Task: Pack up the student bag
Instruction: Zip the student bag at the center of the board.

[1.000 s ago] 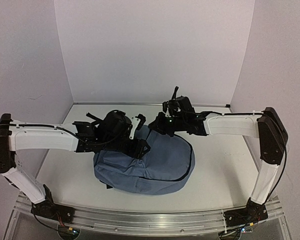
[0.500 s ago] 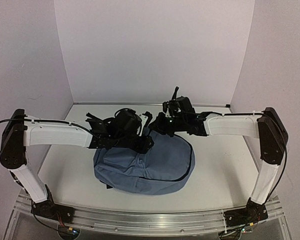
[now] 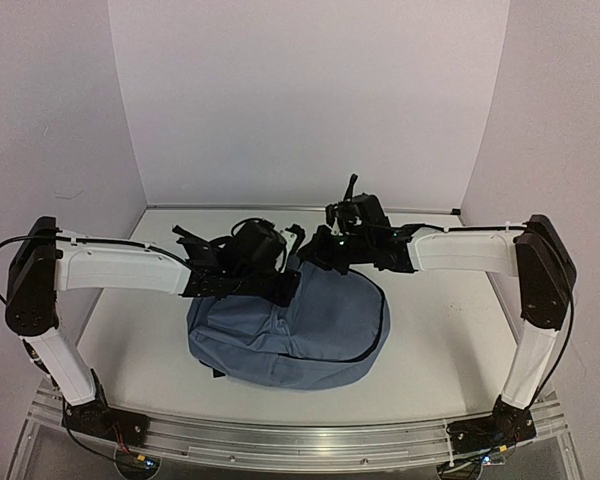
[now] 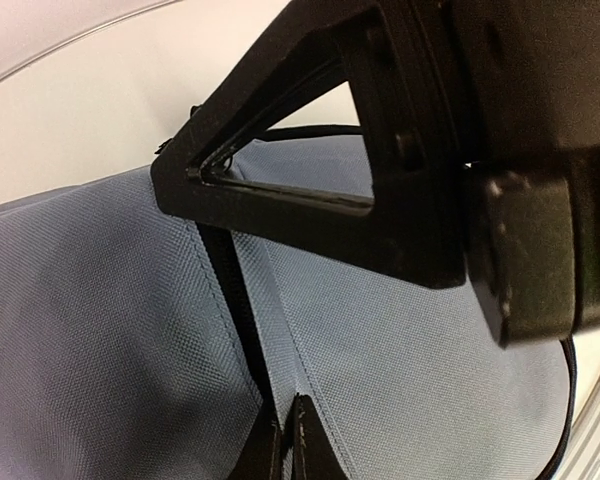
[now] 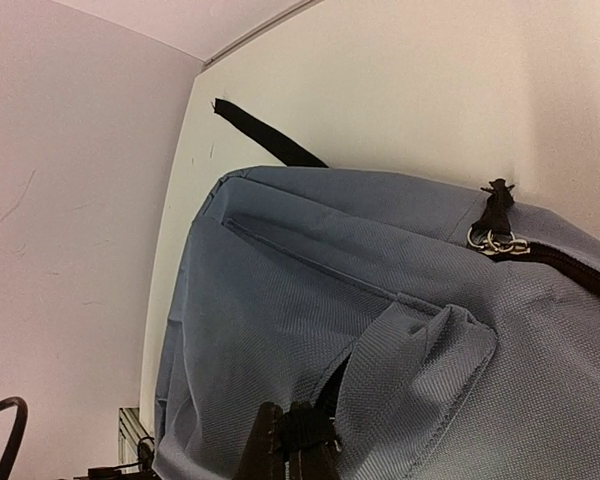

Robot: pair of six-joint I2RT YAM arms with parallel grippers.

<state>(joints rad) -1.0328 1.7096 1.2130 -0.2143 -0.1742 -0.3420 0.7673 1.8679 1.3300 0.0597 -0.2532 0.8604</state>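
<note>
The student bag (image 3: 300, 335), a slate-blue backpack, lies flat in the middle of the table. Both grippers meet at its far top edge. My left gripper (image 3: 290, 284) is shut on a fold of blue fabric (image 4: 325, 330) beside the black zip line (image 4: 235, 300). My right gripper (image 3: 314, 258) is shut on a small black webbing tab (image 5: 305, 428) beneath a folded blue flap (image 5: 420, 350) of the bag. The metal-ringed zip pull (image 5: 494, 240) sits at the end of the closed zip. The black frame of the right gripper (image 4: 380, 190) fills the upper part of the left wrist view.
A black strap end (image 5: 265, 135) trails from the bag onto the white table (image 3: 440, 330). Pale walls close the table in at the back and on both sides. An aluminium rail (image 3: 300, 435) carries the arm bases at the near edge.
My left arm has reached right to the bag's top edge, and its jaws have gone from open to shut on the fabric. The right arm and the bag have stayed put.
</note>
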